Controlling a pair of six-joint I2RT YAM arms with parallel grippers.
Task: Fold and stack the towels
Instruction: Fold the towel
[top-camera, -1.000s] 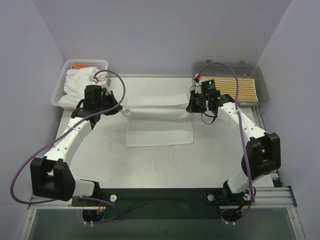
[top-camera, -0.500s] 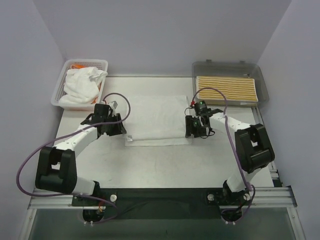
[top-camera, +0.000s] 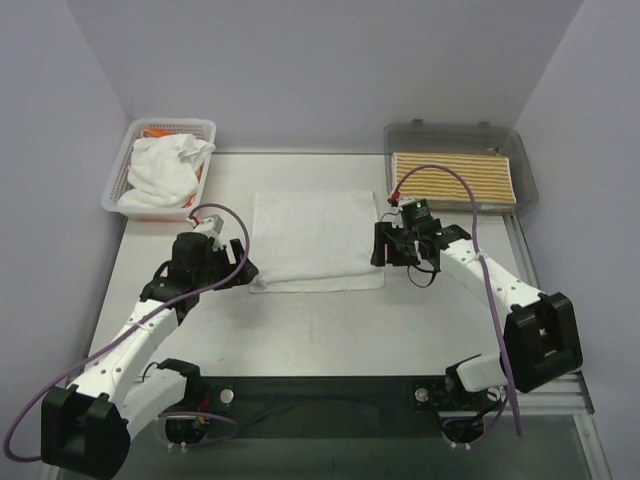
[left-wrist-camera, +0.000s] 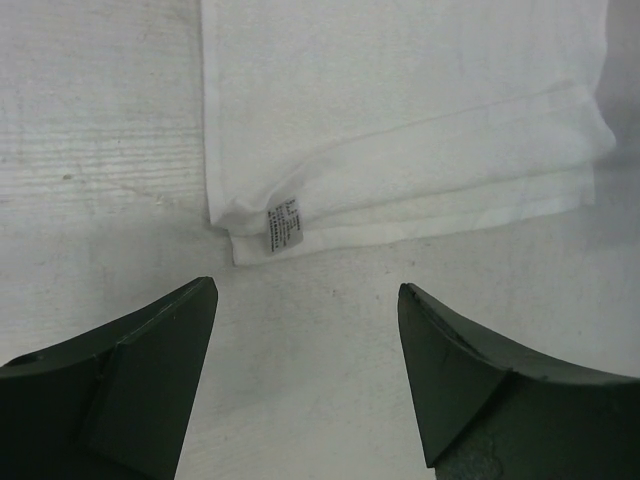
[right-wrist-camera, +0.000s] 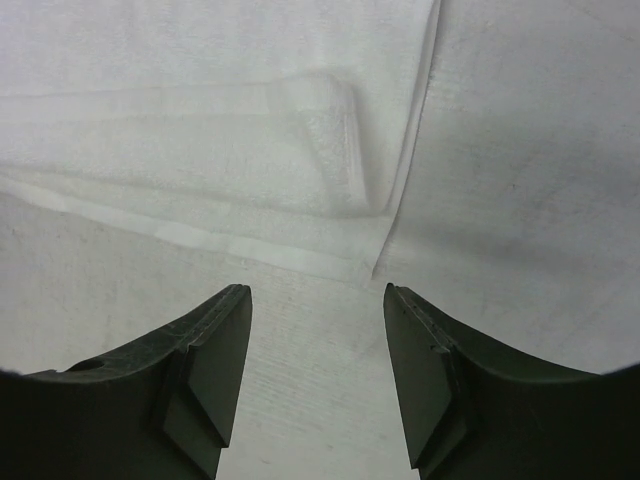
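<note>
Left gripper (top-camera: 238, 270) and right gripper (top-camera: 380, 246), spread and empty, flank the near corners of the towel (top-camera: 315, 238), now folded flat after they let its edge go.

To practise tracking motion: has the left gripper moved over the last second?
Yes. The left gripper has moved down the top view, away from the basket.

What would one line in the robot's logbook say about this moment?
step: fold | white towel: folded, flat on table | left gripper: open, empty, by near-left corner | right gripper: open, empty, by near-right corner
</note>
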